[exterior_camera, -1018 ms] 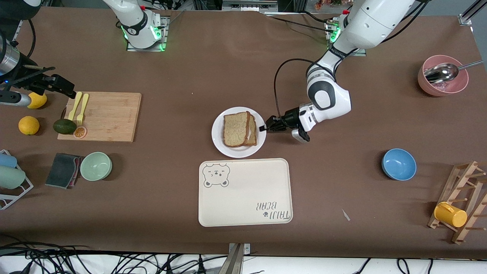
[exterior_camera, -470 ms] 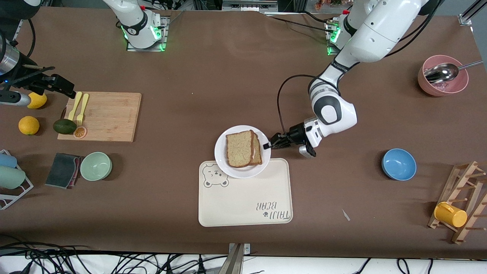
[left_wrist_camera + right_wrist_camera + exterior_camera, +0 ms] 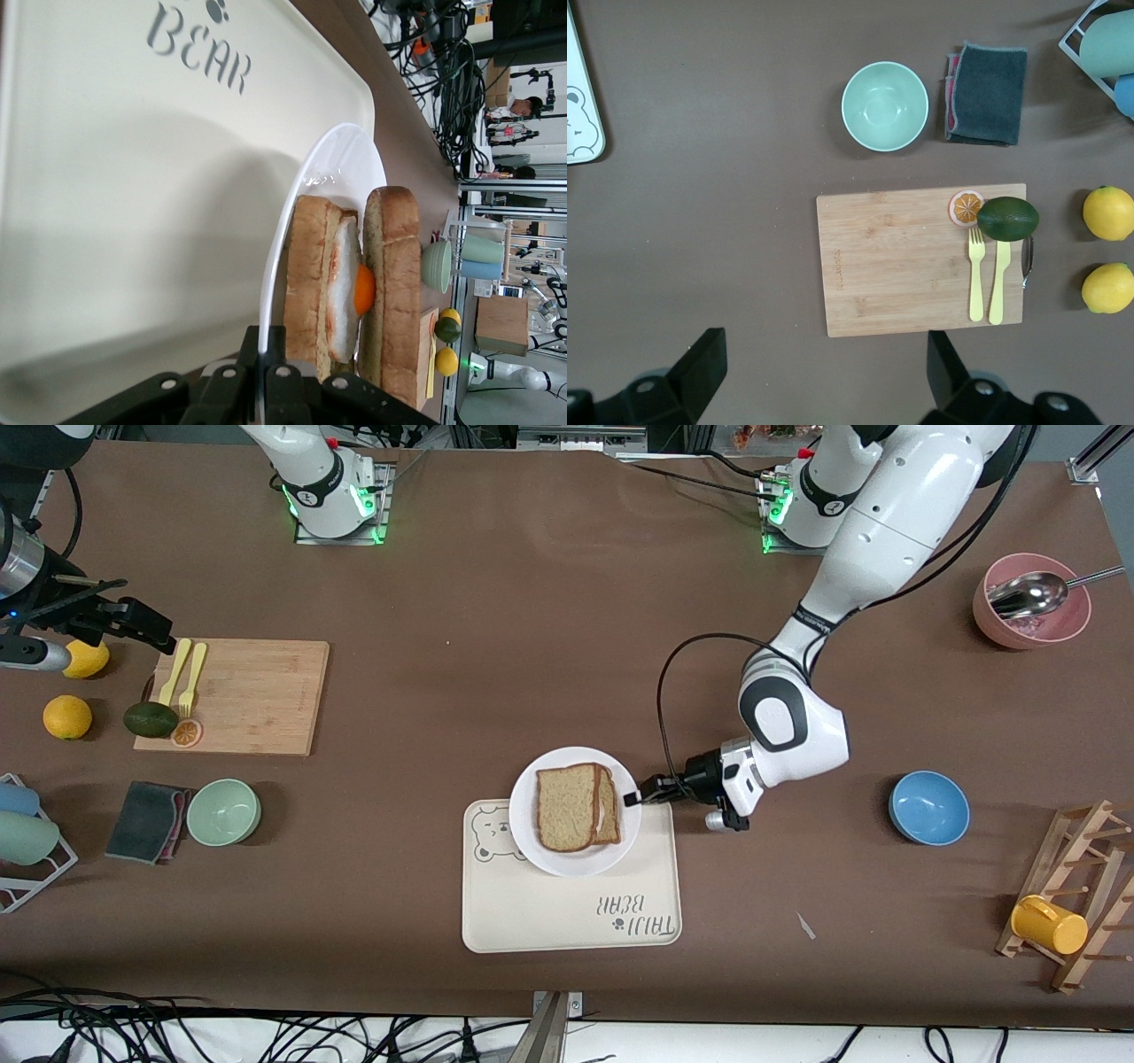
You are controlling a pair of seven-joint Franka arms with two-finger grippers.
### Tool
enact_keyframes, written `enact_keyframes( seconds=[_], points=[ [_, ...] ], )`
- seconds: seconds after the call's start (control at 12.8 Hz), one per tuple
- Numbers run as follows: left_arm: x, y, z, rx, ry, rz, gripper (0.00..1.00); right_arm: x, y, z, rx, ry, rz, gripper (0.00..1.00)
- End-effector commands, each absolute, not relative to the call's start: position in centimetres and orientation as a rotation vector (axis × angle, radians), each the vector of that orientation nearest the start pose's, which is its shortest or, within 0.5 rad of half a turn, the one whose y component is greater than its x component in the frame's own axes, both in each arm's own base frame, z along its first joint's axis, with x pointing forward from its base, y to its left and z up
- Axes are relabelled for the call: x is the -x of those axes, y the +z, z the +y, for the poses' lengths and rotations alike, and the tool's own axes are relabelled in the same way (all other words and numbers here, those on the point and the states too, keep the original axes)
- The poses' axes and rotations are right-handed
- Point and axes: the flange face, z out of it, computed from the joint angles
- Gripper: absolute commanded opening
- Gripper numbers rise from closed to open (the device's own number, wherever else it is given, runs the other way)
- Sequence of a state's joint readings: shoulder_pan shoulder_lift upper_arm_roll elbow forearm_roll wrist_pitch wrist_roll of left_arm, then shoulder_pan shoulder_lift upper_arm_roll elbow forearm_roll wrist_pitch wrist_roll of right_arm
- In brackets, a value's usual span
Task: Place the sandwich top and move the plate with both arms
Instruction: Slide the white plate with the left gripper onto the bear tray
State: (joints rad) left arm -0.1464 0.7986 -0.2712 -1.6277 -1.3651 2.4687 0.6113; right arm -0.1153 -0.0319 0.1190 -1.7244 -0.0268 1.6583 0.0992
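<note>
- Where the right arm's end of the table begins, we see the right gripper waiting up over the edge of the wooden cutting board, its black fingers spread wide with nothing between them.
- On that flat, pale-grained board lie a yellow plastic fork and knife, with a dark green avocado and an orange slice at its edge.
- Nearer the front camera sit a smooth mint bowl and a folded grey cloth.
- At mid-table we find the cream rectangular tray, matte, with rounded corners and a bear print.
- The plate, round, glossy and white, is over the tray's edge farther from the camera; we cannot tell whether it rests on the tray.
- The sandwich top, speckled tan with a darker crust, lies on the plate over the egg slice.
- The left gripper is clamped on the plate's rim at the side toward the left arm's end, just beside the sandwich top.
</note>
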Motion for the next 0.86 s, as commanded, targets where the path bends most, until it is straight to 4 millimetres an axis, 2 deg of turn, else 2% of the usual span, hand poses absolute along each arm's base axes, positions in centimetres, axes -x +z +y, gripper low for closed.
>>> enact_keyframes(
  seconds=[0.0,0.47,0.63,0.78],
  points=[
    [-66.6,16.8,-26.4,-2.092,0.098,0.241,0.0,-54.5,58.5,-0.2,3.164,0.045,0.146,1.0],
    [-69.8,15.3,-26.3,-2.054,0.136,0.28,0.0,-54.4,58.4,-0.1,3.164,0.054,0.146,1.0],
    [-71.3,14.8,-25.7,-2.056,0.175,0.283,0.0,-54.4,58.3,-0.1,3.164,0.057,0.146,1.0],
    [-71.5,14.6,-25.4,-2.06,0.178,0.287,0.0,-54.4,58.3,-0.1,3.164,0.057,0.146,1.0]
  ],
)
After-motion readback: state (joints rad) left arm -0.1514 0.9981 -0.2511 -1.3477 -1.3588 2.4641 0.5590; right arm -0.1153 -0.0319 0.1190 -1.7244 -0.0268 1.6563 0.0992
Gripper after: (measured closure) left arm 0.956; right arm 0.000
